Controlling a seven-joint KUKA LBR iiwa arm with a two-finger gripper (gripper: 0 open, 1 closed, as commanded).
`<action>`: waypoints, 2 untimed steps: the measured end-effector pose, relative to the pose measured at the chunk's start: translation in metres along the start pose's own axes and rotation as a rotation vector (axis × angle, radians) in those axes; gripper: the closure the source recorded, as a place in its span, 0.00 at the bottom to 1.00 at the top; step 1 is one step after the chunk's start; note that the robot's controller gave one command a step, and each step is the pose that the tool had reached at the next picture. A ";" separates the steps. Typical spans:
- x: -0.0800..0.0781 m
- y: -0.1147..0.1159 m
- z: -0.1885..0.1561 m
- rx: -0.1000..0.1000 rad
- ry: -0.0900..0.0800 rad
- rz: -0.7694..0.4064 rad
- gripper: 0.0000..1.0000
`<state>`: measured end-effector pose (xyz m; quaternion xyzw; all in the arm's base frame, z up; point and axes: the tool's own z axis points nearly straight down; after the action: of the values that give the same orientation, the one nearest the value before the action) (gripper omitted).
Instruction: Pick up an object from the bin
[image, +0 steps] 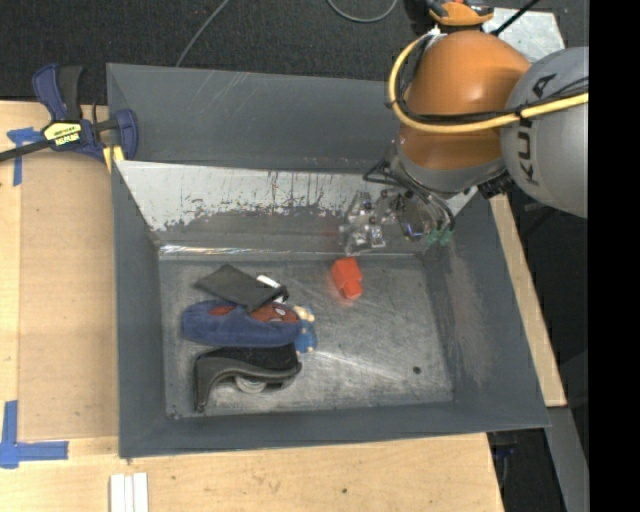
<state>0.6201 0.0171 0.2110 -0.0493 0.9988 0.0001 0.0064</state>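
In the camera view the pick looks barely begun, as far as I can judge. Everything small lies on the floor of the bin (400, 345), and nothing is lifted clear of it. The grasp, the lift and the carry out of the bin all appear to be left to do.

The gripper (366, 228) hangs low inside the bin, close to the back wall where it meets the floor. Whether it is open or closed I cannot tell, because the metal parts at its tip blur together against the scratched wall.

The likeliest thing to pick is a small orange block (347, 279). It lies just in front of the gripper, a little toward the view's left, apart from it and alone on bare floor.

Well away from the gripper, farther to the view's left and nearer the front, is a small heap:
- a flat black piece (238, 287) lies on its near side to the gripper
- a blue soft toy (240, 326) with a red patch lies beyond that
- a curved black piece (240, 372) lies farthest off

The arm (550, 110) comes in from the view's right, above the bin's back right corner. Its orange cover (455, 75) sits directly over the gripper, so the wrist points steeply down. A short move forward and down would seem enough to bring the gripper over the orange block.
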 end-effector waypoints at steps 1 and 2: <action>0.002 0.000 0.005 0.000 0.009 0.001 0.00; 0.010 -0.040 0.128 0.001 0.004 0.184 0.00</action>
<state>0.6160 -0.0231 0.0832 0.0424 0.9991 0.0003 0.0046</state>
